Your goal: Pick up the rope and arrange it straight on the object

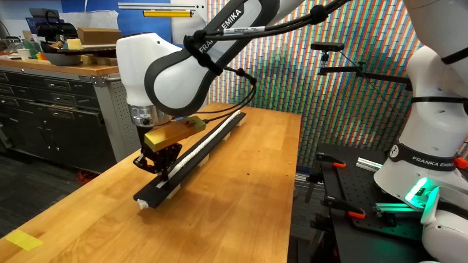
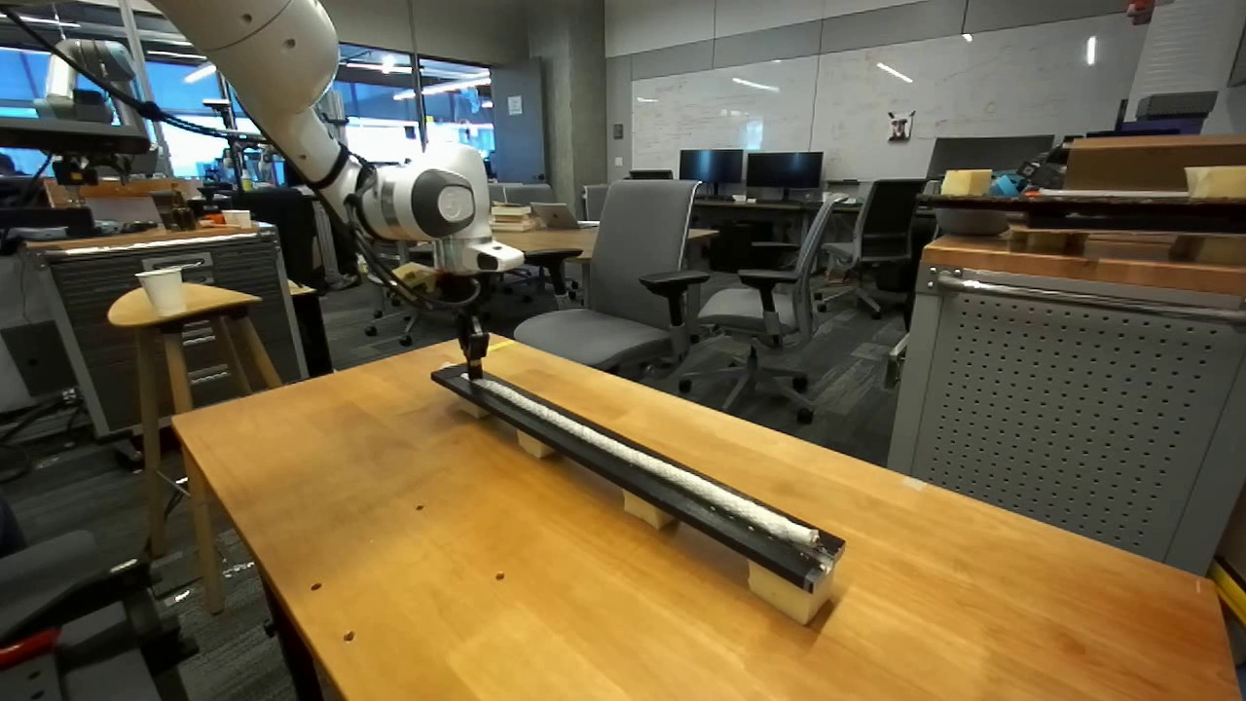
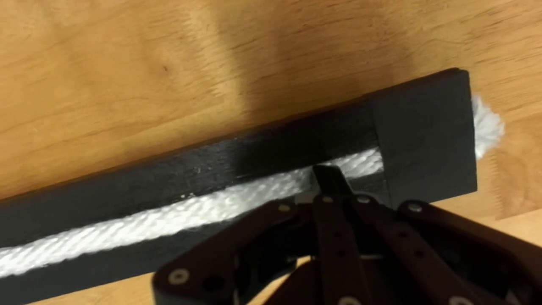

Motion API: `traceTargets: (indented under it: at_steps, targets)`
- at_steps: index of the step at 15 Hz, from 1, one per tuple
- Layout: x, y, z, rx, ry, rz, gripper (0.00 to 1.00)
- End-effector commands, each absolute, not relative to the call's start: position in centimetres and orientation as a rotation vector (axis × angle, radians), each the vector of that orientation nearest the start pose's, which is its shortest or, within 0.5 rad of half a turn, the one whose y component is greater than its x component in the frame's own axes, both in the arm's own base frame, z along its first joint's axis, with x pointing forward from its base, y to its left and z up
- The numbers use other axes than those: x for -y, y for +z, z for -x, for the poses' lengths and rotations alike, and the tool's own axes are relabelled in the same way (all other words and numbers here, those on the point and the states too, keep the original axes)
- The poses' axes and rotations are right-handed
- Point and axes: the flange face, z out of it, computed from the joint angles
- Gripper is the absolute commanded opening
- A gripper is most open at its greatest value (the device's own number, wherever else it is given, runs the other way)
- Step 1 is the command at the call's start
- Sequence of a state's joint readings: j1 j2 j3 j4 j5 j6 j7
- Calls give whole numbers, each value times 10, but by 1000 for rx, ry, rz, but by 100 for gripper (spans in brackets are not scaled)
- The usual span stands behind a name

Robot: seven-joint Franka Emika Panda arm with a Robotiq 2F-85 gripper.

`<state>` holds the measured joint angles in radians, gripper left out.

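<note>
In the wrist view we see the fingers (image 3: pixel 332 180) reach up from the bottom of the frame, closed together, their tips right of centre over the rope (image 3: pixel 169 219); we cannot tell whether they press on it. The rope lies nearly straight along the black bar (image 3: pixel 275 148), from the lower left to right of centre, where it meets a flat black patch (image 3: pixel 427 140). Past the bar's end, at the right of the frame, we see a frayed white tuft (image 3: pixel 487 127). In both exterior views the rope lies lengthwise on the bar. In an exterior view its lower-right end stops just short of the bar's end, and pale blocks (image 2: pixel 790 592) hold the bar above the desk (image 2: pixel 389 545). In an exterior view we find a yellow strip (image 1: pixel 23 239) on the desk, lower left.
</note>
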<state>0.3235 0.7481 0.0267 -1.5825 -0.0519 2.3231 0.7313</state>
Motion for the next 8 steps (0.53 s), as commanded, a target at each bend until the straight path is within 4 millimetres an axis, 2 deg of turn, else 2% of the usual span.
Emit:
traceTargets:
  at_steps: [1, 8]
  targets:
    - [-213, 196, -649, -624, -10, 3098, 0]
    - [-190, 188, -647, -718, 7, 3066, 0]
